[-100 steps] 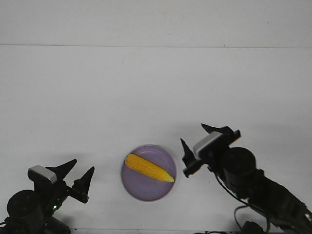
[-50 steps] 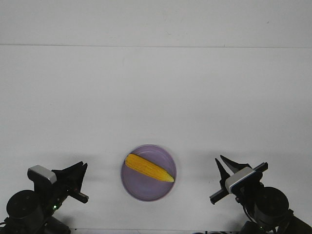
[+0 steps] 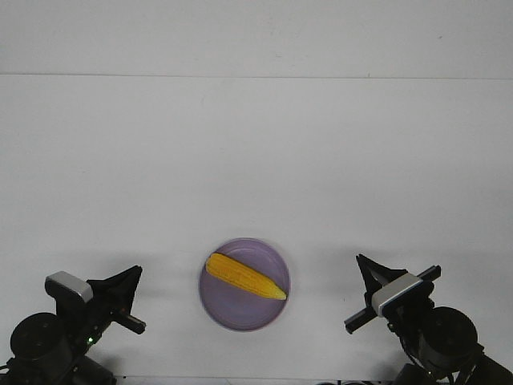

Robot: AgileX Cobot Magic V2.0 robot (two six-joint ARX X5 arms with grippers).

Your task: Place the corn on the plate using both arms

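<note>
The yellow corn (image 3: 244, 277) lies across the lavender plate (image 3: 232, 311) at the near middle of the white table, its pointed end toward the right. My left gripper (image 3: 131, 276) is shut and empty, well to the left of the plate near the front edge. My right gripper (image 3: 363, 265) is shut and empty, to the right of the plate near the front edge. Neither gripper touches the corn or the plate.
The white table (image 3: 256, 160) stretches back to a white wall. Nothing else stands on it in this view.
My right arm pulled back from beside the plate to the front right and its fingers closed. My left gripper's fingers closed and stayed at the front left. The corn and plate did not move.
</note>
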